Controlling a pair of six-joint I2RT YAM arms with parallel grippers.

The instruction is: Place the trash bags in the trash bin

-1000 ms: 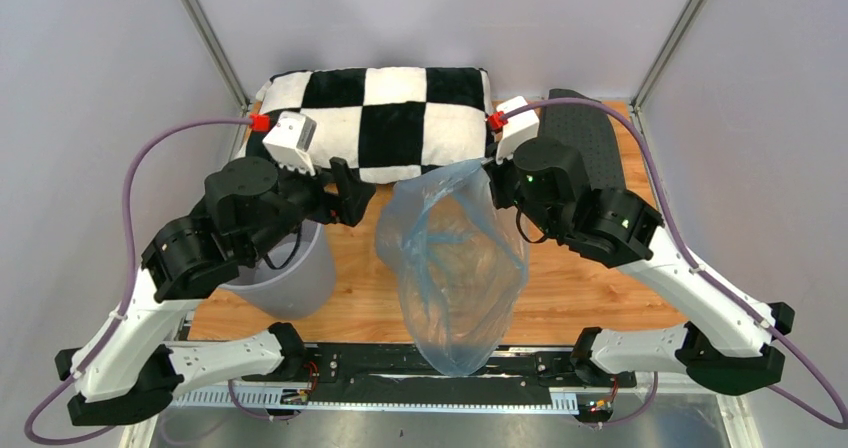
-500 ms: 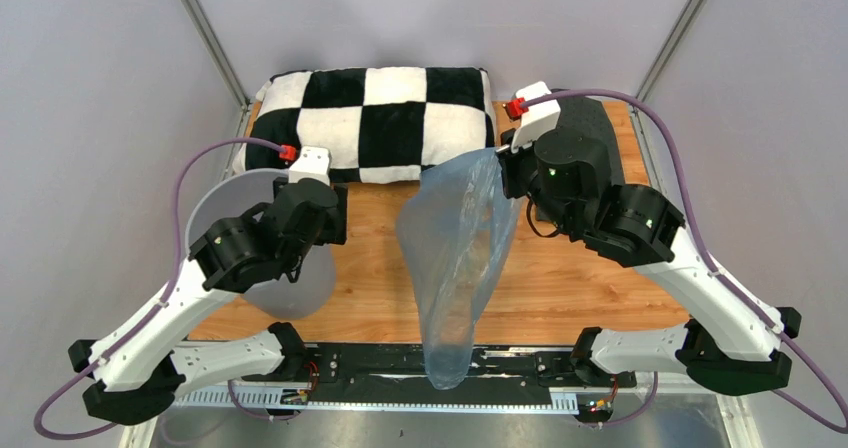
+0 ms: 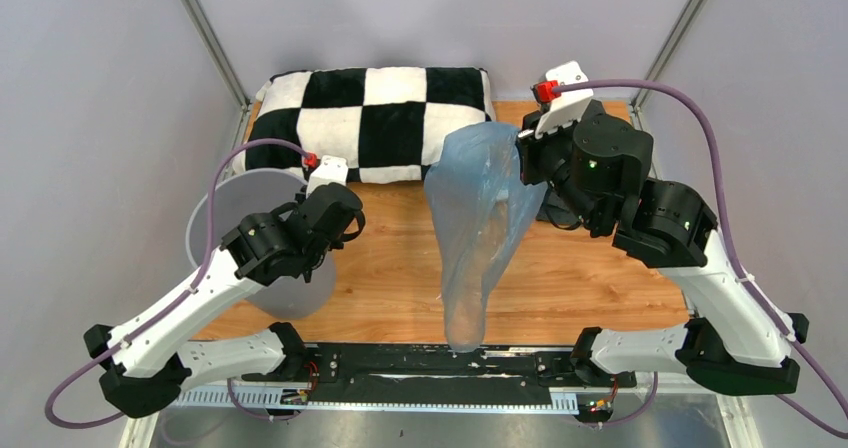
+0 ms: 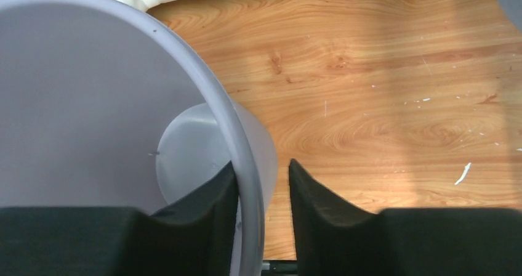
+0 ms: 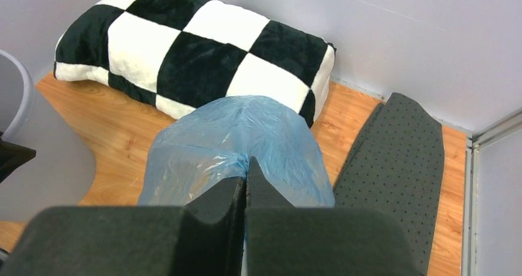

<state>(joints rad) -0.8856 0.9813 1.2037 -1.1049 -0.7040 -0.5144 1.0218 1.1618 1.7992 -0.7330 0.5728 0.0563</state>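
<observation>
While the right pincer is shut tight on the top of the bag, the blue bag hangs down long and thin over the middle of the bench. Its two black fingers are pressed together with the crinkly plastic pinched between them. The bag is wide and puffy near the top and gets narrow lower down. You can see the wood through it. Its low end reaches the near edge of the bench, but I cannot tell if it touches the wood.

The bin sits on the left side of the bench, well apart from the bag. The bag is outside the bin. The bin's round mouth is in plain sight from the top camera.

The left pincer is at the bin's rim on the side closest to the bag. Its fingers are apart, with one finger inside the bin and one outside. The rim runs between them. The inside finger is right against the rim, and the outside finger has a small gap next to the wall.

A black-and-white pillow lies along the back of the bench. A dark dotted mat lies just beside the pillow, at the back right corner.
</observation>
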